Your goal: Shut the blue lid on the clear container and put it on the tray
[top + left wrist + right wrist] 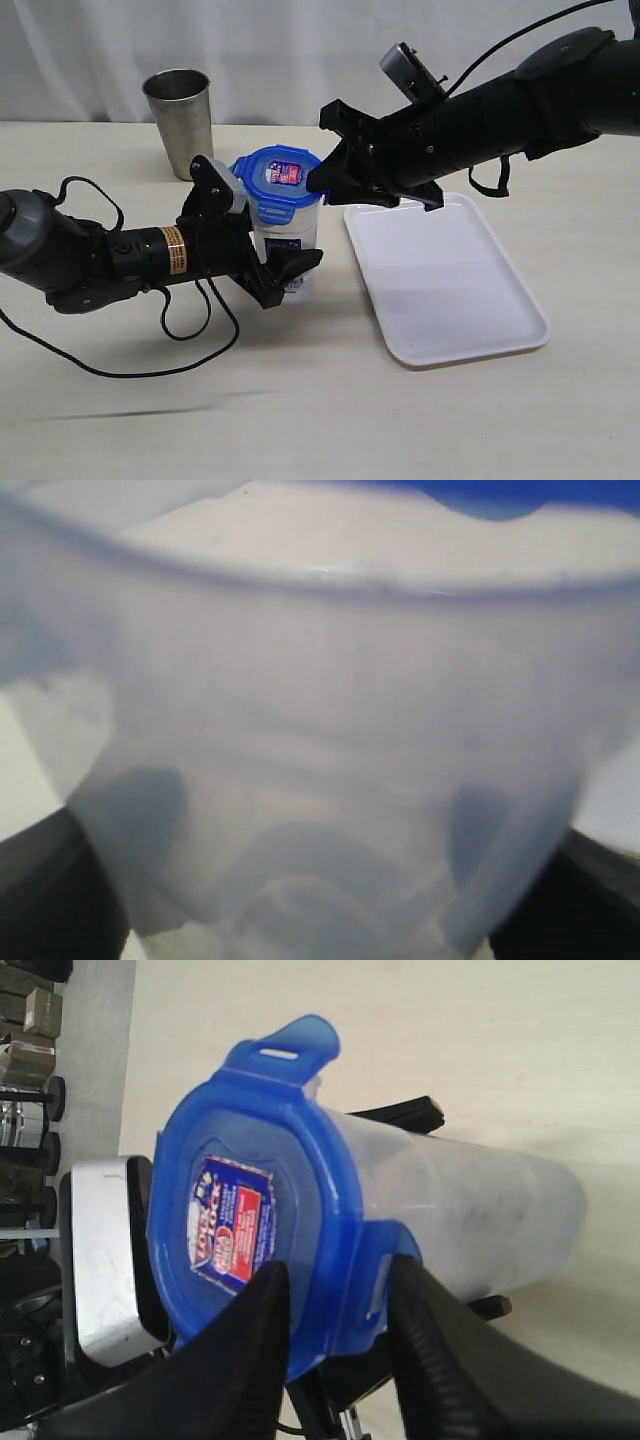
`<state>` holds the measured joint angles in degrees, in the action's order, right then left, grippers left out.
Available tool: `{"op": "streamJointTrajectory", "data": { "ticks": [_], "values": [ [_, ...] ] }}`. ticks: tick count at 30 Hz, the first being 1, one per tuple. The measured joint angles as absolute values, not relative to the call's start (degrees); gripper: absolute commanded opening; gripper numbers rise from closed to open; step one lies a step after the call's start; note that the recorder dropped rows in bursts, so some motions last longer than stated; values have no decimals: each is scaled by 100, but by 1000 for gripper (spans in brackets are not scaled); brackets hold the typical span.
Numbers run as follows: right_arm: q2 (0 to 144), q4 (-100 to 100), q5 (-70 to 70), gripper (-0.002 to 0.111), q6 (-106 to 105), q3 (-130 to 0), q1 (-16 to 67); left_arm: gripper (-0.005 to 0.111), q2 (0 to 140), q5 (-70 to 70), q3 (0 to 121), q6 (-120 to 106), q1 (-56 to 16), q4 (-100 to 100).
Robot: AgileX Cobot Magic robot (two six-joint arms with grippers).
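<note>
The clear container [290, 240] stands upright on the table, left of the tray [445, 285]. My left gripper [283, 268] is shut on its lower body. In the left wrist view the container [330, 730] fills the picture, with the left gripper [315, 830] showing dark through the plastic on both sides. The blue lid [280, 175] sits on top. My right gripper [322, 175] reaches across from the right. It pinches the blue lid [250, 1190]. The right gripper [338, 1270] has one finger on the top face and the other against a side flap. Another flap sticks out, unlatched.
A grey steel cup [180, 120] stands behind the container, toward the back left. The white tray lies flat with nothing on it, under the right arm's wrist. Black cables loop on the table beside the left arm.
</note>
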<state>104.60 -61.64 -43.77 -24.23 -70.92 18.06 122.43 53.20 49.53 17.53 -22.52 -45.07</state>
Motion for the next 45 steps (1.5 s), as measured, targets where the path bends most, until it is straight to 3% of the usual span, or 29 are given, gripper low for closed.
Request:
{"op": "streamJointTrajectory", "data": {
  "ticks": [14, 20, 27, 40, 45],
  "values": [
    [10668, -6371, -4580, 27, -2446, -7150, 1769, 0, 12243, 5344, 4957, 1786, -2205, -4591],
    [10764, -6486, -4734, 13, -2588, -7179, 1733, 0, 12243, 5344, 4957, 1786, -2205, -4591],
    [10781, -6532, -4745, 13, -2696, -7179, 1733, 0, 12243, 5344, 4957, 1786, -2205, -4591],
    [10730, -6400, -4628, 56, -3119, -7179, 1733, 0, 12242, 5344, 4957, 1761, -2201, -4627],
    [10630, -6154, -4429, 61, -3158, -7145, 1743, 0, 12232, 5344, 4957, 1748, -2201, -4627]
  ]
}}
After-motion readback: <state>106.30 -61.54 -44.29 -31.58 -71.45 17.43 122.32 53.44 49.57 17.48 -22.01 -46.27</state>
